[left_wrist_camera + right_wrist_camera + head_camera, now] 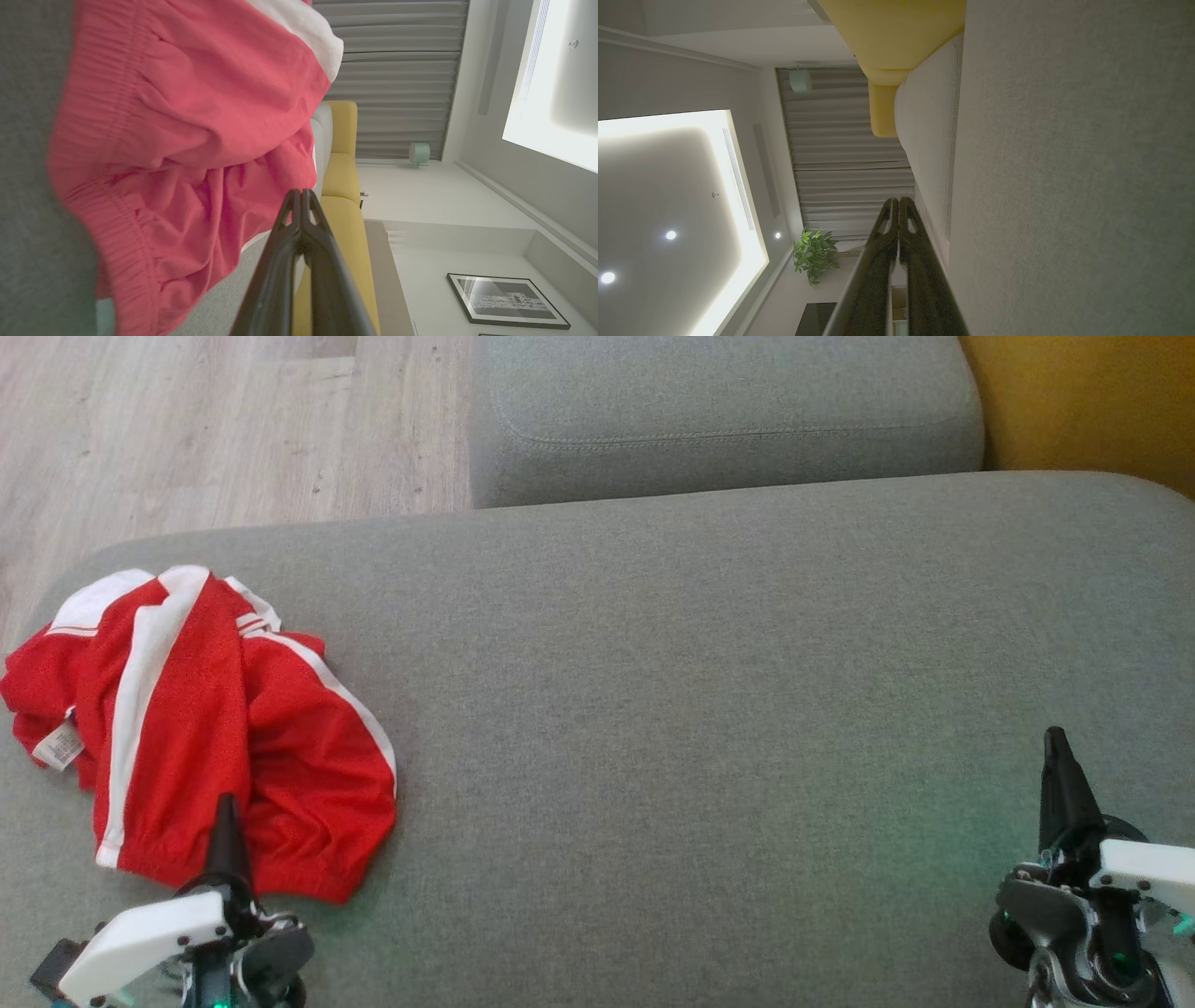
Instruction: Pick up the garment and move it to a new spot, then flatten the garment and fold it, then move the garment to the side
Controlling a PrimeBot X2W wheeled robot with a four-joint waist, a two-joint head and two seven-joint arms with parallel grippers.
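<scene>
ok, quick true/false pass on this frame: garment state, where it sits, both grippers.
1. The garment is red with white stripes. True.
2. It lies folded flat in the middle of the grey cushion. False: it is crumpled, at the cushion's left end.
3. The left gripper is shut. True.
4. The right gripper holds the garment. False: it is shut on nothing, over bare cushion, well apart from the garment.
</scene>
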